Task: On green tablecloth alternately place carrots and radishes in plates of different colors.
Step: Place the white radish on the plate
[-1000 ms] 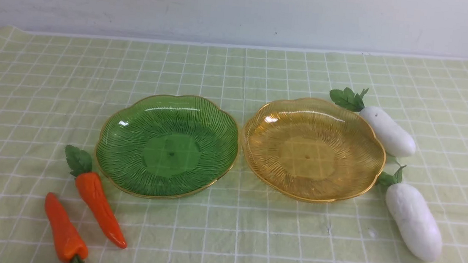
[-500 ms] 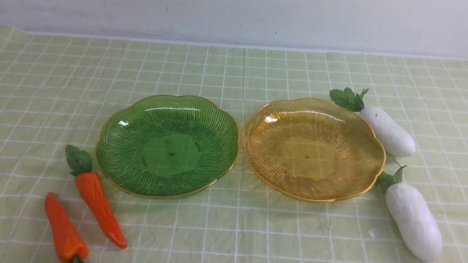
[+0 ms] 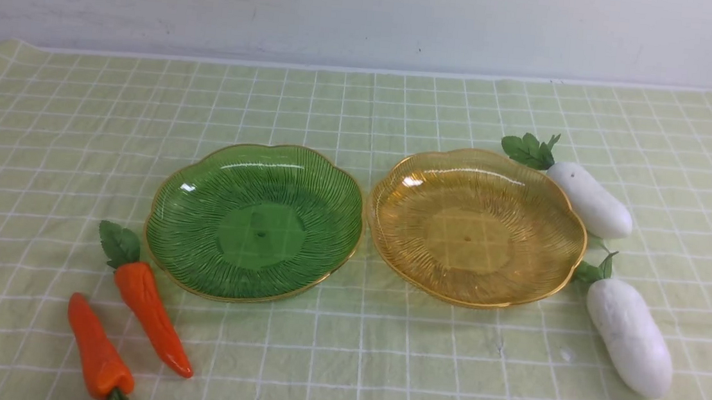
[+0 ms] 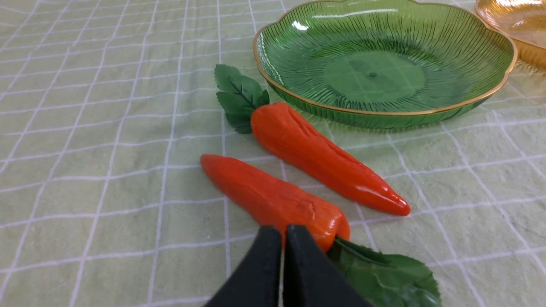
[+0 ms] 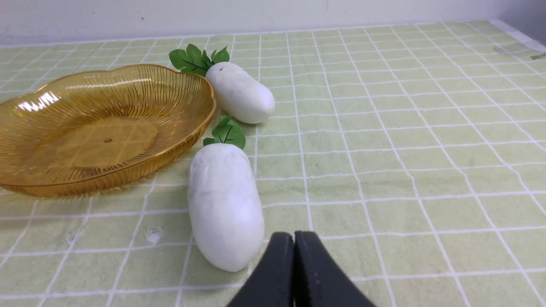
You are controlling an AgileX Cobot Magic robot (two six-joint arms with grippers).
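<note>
- My left pincer [image 4: 282, 238] is shut tight with nothing held in it. It hangs well above the cloth, clear of the near carrot [image 4: 273, 198].
- My right pincer [image 5: 294, 241] is closed too, and empty. It hangs well above the cloth, short of the near radish [image 5: 225, 209].
- The green tablecloth [image 3: 342, 353], slightly wrinkled, covers the whole surface.
- The green plate [image 3: 255, 220] and the amber plate [image 3: 476, 226] stand side by side in the middle, green on my left, their gold rims almost meeting.
- Both carrots lie on the cloth on my left, outside the green plate. The far carrot [image 3: 152, 317] has its leaves just beside that plate's rim and its tip pointing toward me. The near carrot lies alongside it, turned the other way.
- Both radishes lie on the cloth to the right of the amber plate. The far radish [image 3: 591, 201] rests by the far right of its rim, and the near radish has its leaves at the rim.
</note>
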